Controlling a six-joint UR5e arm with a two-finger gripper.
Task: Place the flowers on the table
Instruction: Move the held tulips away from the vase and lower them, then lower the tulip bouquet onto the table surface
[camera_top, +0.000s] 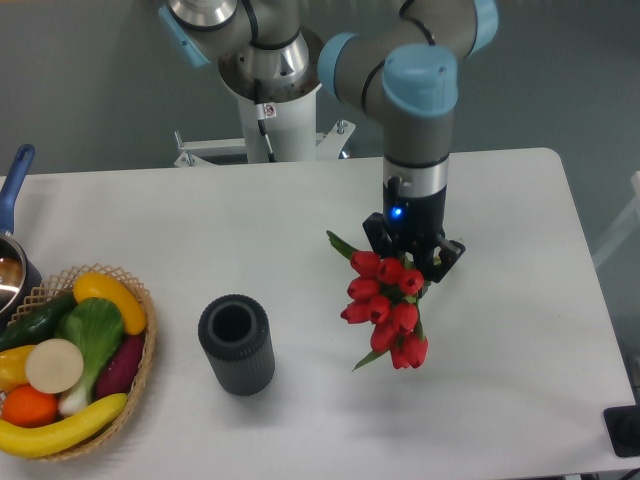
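Though the flowers (386, 308) looked light and floppy, the gripper (412, 258) clamped their stems, blooms drooping toward the near edge of the table (520, 300).

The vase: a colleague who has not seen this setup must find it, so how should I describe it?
Start at the white table and find the wicker basket of vegetables at its left edge. Just right of the basket, apart from it, stands the vase, with the red flowers in the end effector further right. It is the only dark grey ribbed cylinder, upright, open-topped and empty.
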